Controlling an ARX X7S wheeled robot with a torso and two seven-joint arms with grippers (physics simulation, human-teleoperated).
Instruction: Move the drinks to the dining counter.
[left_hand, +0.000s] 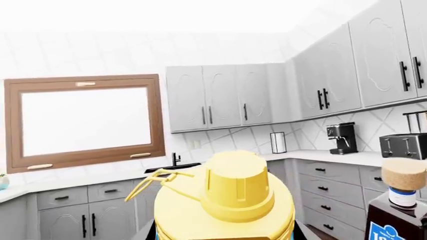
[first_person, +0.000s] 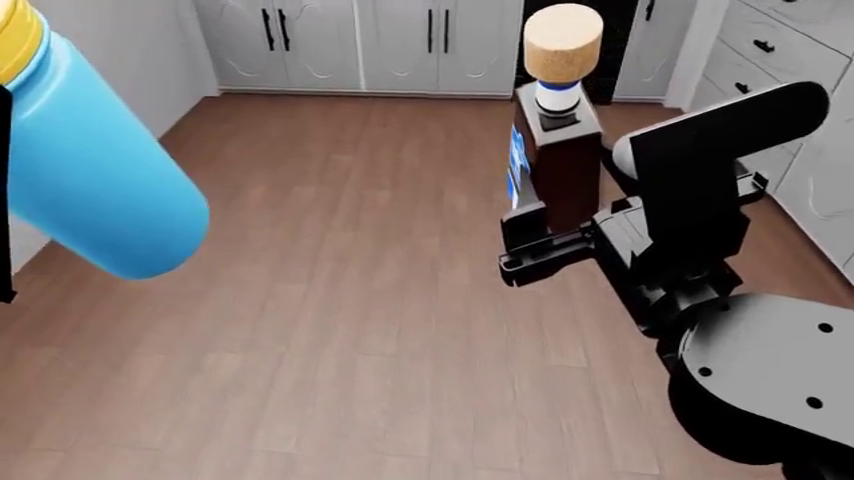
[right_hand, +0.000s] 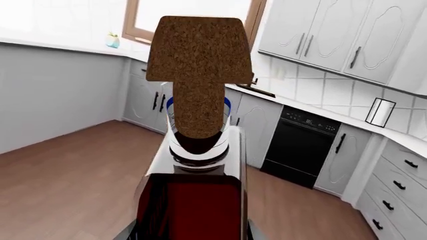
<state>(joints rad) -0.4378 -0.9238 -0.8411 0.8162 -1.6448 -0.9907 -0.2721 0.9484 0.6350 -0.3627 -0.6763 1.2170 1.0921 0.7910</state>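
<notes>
My left gripper (left_hand: 223, 236) is shut on the light-blue flask (first_person: 94, 180), and only its finger edges show beside the body. The flask's yellow screw lid (left_hand: 233, 185) fills the lower left wrist view. In the head view the flask is tilted in the air at the upper left. My right gripper (first_person: 550, 242) is shut on the square dark-brown liquor bottle (first_person: 561, 165) and holds it upright above the floor. Its cork stopper (right_hand: 199, 55) and blue label (first_person: 515, 165) show, and the bottle also appears in the left wrist view (left_hand: 400, 210). The dining counter does not show clearly in any view.
Wooden floor (first_person: 347, 300) lies below both arms. Grey base cabinets (first_person: 360, 40) line the far wall, with a black oven (right_hand: 303, 145). A worktop carries a coffee machine (left_hand: 341, 137) and toaster (left_hand: 403, 146). A plain pale panel with a white top (right_hand: 60, 95) stands to one side.
</notes>
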